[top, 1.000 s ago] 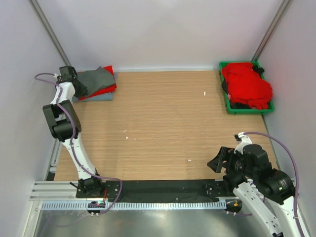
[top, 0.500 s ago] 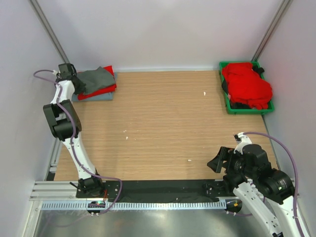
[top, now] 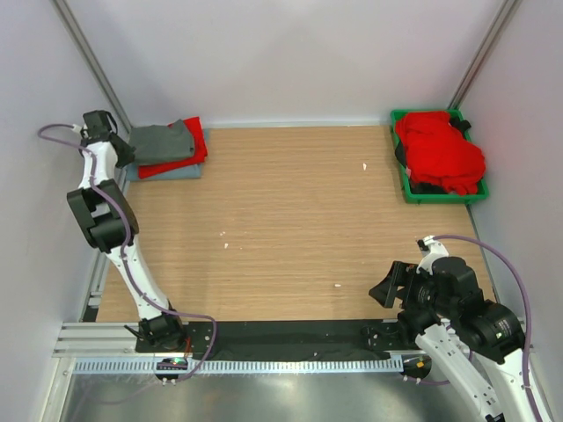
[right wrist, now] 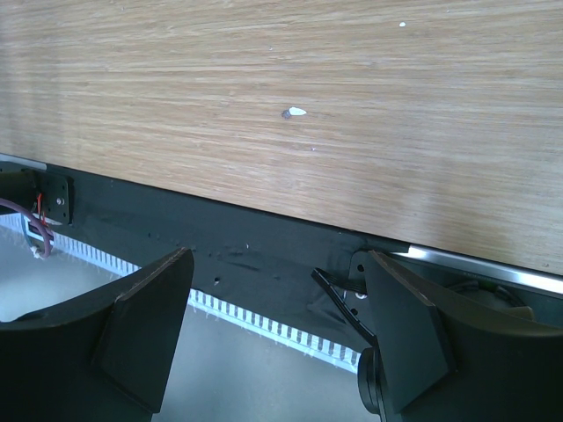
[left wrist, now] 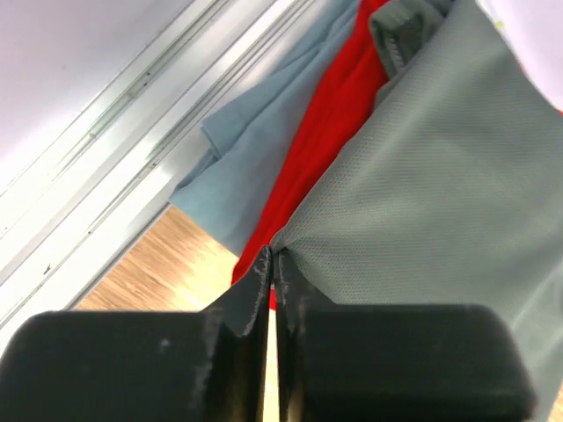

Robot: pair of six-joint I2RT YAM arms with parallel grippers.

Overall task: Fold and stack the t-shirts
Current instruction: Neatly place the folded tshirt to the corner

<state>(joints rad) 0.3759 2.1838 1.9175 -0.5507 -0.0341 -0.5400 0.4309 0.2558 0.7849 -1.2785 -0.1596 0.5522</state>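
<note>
Quick read on where you stand: your left gripper (left wrist: 273,264) is pinched fully closed on a corner of the grey t-shirt (left wrist: 422,176), with just a nip of fabric between the tips. That shirt sits on top of the stack in the far-left corner of the table (top: 290,220), over a red t-shirt (left wrist: 321,149), with a blue-grey t-shirt (left wrist: 251,145) at the bottom.

The bit that matters: the whole stack lies to the right of the pincer, toward the table's middle, and its long side runs along the back wall. So the corner you're holding is at the stack's left end. My guess is any pull leftward drags the top layer off the pile instead of squaring it up.

Your right gripper (right wrist: 277,264) is spread wide with nothing in it, hovering over the near edge. It's the closer arm to the green bin (top: 407,185) in the far-right corner, where the loose red t-shirts (top: 440,149) are piled.
</note>
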